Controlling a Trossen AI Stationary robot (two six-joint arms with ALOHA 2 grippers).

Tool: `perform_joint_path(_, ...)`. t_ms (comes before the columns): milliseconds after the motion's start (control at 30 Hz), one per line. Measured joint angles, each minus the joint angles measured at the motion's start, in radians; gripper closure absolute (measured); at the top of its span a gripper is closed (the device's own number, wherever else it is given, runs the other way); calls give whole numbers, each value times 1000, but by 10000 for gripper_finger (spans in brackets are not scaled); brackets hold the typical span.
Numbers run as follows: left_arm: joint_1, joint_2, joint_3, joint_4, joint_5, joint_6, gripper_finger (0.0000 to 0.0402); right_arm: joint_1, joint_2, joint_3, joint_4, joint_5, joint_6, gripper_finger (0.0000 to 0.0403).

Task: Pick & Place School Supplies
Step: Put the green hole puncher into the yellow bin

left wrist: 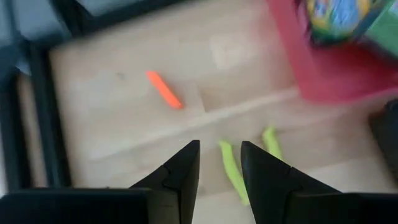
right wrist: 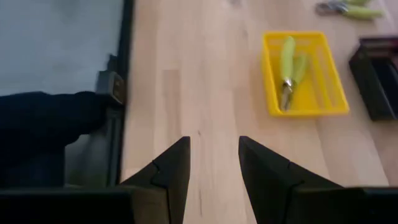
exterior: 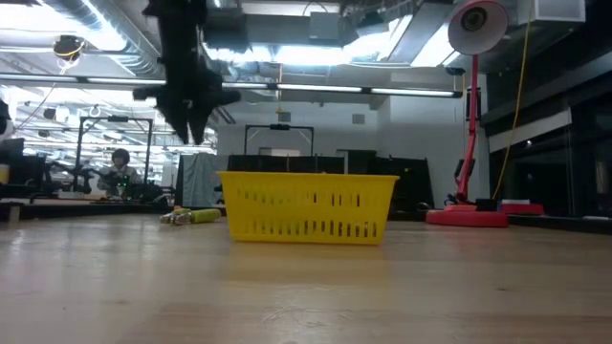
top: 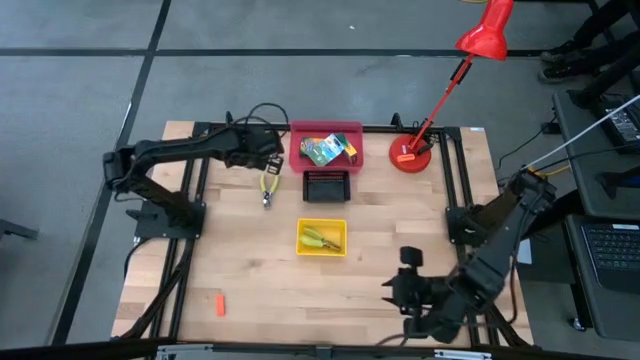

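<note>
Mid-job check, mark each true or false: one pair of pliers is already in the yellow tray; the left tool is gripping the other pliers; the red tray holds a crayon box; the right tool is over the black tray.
1. A yellow-handled pair of pliers lies in the yellow plastic tray. True.
2. The left tool grips the second yellow-handled pliers. False: it is open, with those pliers on the wooden table beyond it.
3. The red plastic tray holds a yellow-and-green crayon box. True.
4. The right tool is over the black tray. False: it is open near the table's front edge.
</note>
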State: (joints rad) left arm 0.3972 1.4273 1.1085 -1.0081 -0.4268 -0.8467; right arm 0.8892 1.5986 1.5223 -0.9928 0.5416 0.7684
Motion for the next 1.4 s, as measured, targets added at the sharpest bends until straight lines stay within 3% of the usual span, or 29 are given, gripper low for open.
perform_joint_path(233, 41, 3, -205, 106, 114, -63, 288, 124, -1, 0, -151, 136, 269, 264)
perform_joint_path(467, 12, 4, -374, 419, 185, -120, 288, 195, -3, 0, -202, 203, 434, 264)
perform_joint_path(600, 3, 4, -398, 501, 181, -134, 288, 209, -3, 0, -217, 220, 461, 263)
perform_joint_path(867, 0, 29, -399, 505, 166, -151, 288, 214, -3, 0, -258, 234, 457, 263)
perform_joint_path(1233, 0, 162, -395, 522, 158, -147, 283, 214, -3, 0, -287, 236, 455, 263)
perform_joint_path(1400, -1, 156, -398, 555, 151, -98, 338, 215, -3, 0, -287, 236, 455, 263)
